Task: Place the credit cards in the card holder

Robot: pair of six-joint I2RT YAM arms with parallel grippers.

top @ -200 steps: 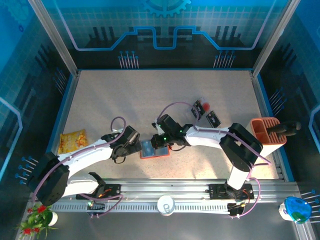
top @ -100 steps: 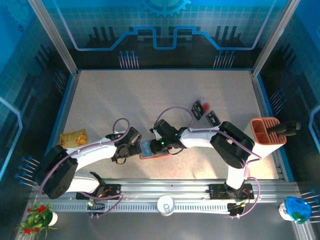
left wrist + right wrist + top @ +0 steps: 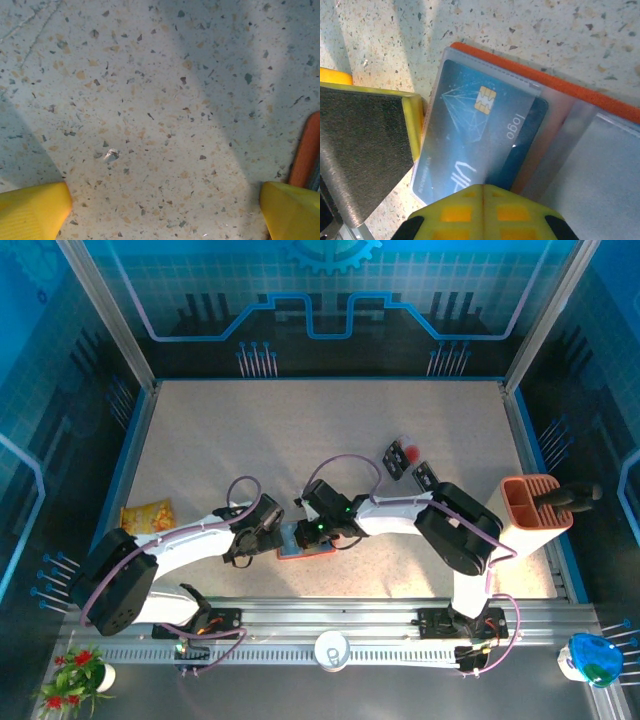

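Blue card (image 3: 470, 135) lies flat on the open card holder (image 3: 560, 85), far edge seemingly tucked under the clear sleeve. Likely thin, stiff, slick and light, so I'd pinch the free near edge. The right gripper (image 3: 440, 170) is closed at that corner. The left gripper (image 3: 165, 210) is released over the bench (image 3: 150, 100).

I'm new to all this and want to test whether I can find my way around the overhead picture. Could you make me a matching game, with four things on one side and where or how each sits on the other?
Things:
1. card holder
2. yellow snack bag
3. terracotta bin
4. loose cards

Places or states:
A. at the right edge of the table
B. lying flat on the table, beyond the right arm
C. at the table's left edge
D. open, with a blue card lying in it

Pairs: 1-D, 2-C, 3-A, 4-B
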